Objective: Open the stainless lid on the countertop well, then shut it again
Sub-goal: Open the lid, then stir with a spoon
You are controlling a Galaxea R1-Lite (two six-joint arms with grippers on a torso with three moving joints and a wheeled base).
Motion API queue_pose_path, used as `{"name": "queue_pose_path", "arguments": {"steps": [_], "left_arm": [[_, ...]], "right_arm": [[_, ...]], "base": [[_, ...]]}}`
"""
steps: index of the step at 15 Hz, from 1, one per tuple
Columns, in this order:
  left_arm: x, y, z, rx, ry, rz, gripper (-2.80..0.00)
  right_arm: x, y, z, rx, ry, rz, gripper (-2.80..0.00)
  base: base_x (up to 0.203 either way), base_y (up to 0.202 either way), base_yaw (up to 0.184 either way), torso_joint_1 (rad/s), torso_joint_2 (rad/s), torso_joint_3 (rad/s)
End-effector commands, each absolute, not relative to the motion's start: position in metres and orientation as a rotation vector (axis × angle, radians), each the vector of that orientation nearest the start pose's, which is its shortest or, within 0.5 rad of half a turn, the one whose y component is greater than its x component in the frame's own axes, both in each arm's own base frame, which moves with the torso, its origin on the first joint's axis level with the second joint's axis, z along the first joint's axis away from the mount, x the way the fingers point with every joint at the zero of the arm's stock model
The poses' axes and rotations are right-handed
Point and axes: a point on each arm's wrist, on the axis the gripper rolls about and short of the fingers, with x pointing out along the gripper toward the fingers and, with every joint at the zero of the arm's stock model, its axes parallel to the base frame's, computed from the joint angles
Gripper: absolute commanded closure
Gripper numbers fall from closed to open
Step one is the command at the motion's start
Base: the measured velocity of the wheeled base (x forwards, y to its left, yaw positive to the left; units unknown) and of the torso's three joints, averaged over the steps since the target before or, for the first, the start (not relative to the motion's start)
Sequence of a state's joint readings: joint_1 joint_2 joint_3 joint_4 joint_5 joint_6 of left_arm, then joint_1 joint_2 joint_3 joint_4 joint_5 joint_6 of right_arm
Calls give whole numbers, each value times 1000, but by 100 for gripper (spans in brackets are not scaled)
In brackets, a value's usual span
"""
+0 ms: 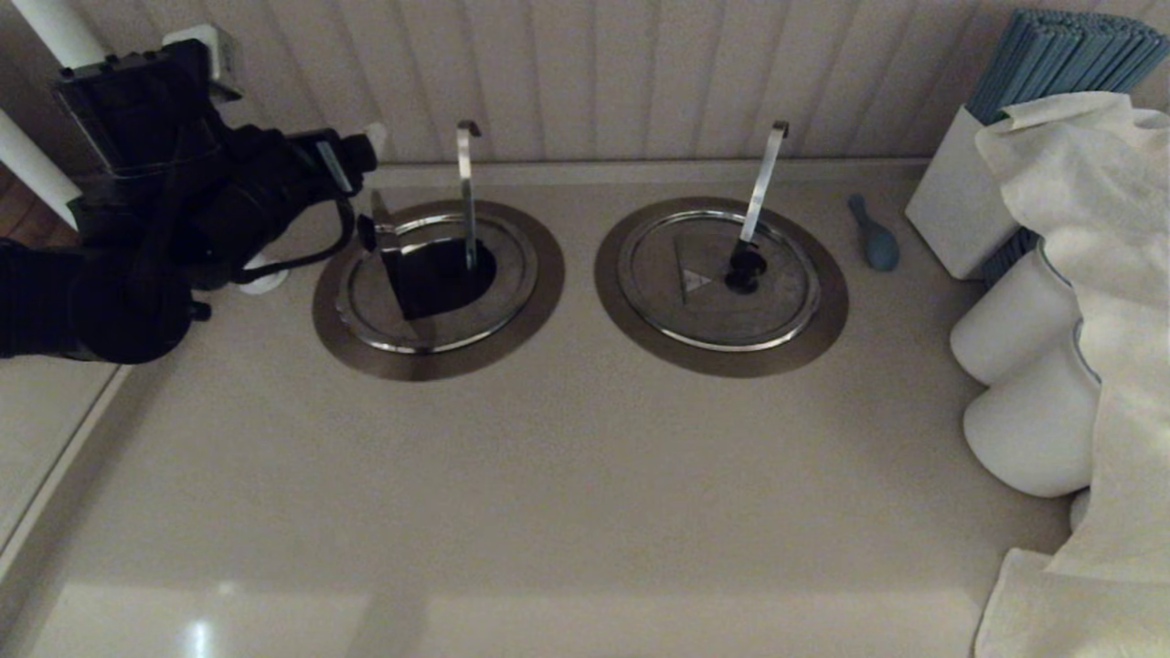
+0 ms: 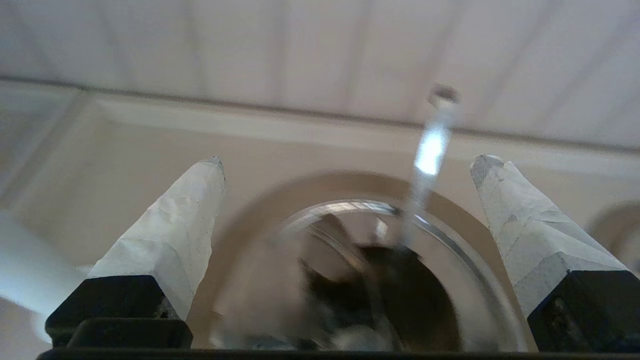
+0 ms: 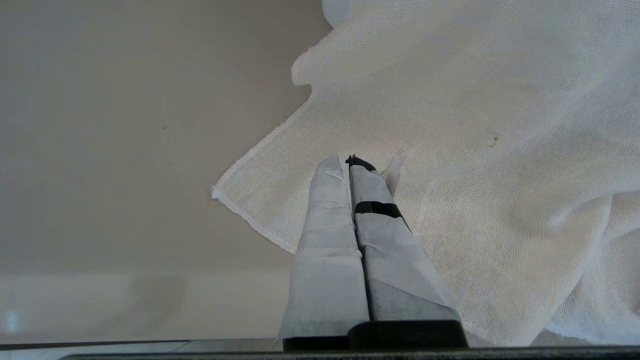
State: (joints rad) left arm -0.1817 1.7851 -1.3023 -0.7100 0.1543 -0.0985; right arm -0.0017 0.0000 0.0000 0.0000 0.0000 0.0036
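Left gripper [image 2: 345,165] hovers at the back-left edge of the countertop well [image 1: 439,358], jaws spread wide and holding nothing. The stainless lid [image 1: 498,292] sits on that well, the left of 2 on the beige counter [image 1: 548,475], with its flap [image 1: 388,260] tipped up on the gripper's side and a dark opening showing. The upright hooked ladle handle [image 1: 467,183] rises through the gap. Right gripper [image 3: 350,162] rests over a white cloth [image 3: 475,150], fingers pressed together, gripping nothing.
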Motion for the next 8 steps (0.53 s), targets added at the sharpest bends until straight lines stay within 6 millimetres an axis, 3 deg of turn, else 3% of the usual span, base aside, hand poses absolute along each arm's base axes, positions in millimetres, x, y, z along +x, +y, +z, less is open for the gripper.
{"name": "queue_pose_path", "arguments": {"steps": [1,5,8], "left_arm": [[347,-75,297,-141,-211,-74,-280],[326,-101,313,-260,-241,-172,-280],[319,-126,301,-277,-191,-245,-280]], "right_arm": [[-23,0,75,5,0,-2,0],[-23,0,75,5,0,-2,0],[-23,0,75,4,0,0,0]], "base": [[0,0,0,0,0,0],[0,0,0,0,0,0],[0,0,0,0,0,0]]}}
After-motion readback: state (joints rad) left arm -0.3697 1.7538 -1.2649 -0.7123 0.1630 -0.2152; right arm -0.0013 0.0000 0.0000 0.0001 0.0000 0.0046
